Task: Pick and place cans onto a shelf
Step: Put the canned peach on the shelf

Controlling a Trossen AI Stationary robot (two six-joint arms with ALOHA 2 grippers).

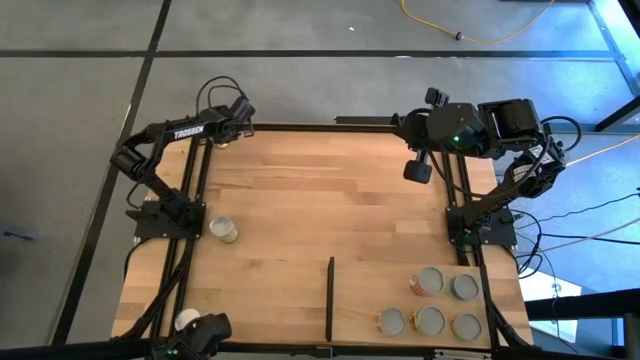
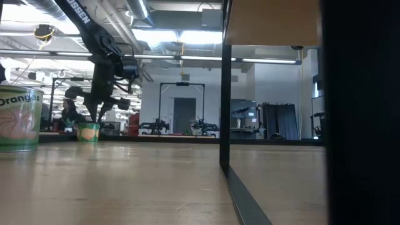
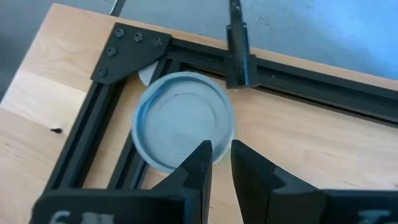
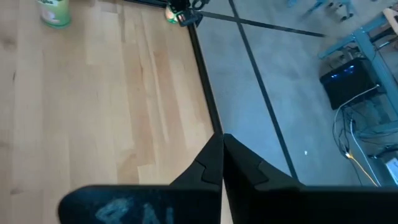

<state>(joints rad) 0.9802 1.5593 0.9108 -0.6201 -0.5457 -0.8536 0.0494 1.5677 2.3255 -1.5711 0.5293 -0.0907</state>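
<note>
the room is reaching far back behind the table in the low view, with ceiling lights glowing and other rigs standing well apart, and a grey floor is showing all round in the high view. the wooden tabletop (image 1: 300,200) is lying flat and smooth inside its black frame, so a tin will likely be sliding on it if nudged sideways. the shelf (image 1: 360,290) is sitting at the near right corner, edged by its black strip (image 1: 330,298), and it is already carrying five cans (image 1: 430,320) standing upright with bare wood beside them. the right gripper (image 4: 222,135) is hanging over the far right of the table with its fingers pressed together, holding nothing. the left gripper (image 3: 217,146) is hovering at the far left corner, its jaws standing only narrowly apart and gripping nothing, right over the corner can (image 3: 180,118), which is sitting tight against the frame. another can (image 1: 224,229) is waiting on the left side, and a cream-topped can (image 1: 187,320) is standing by the near left edge. these tins are looking rigid, probably fairly light, and slick on their round sides, so taking hold across the body with wider jaws is seeming safest; the frame is crowding the corner one.
</note>
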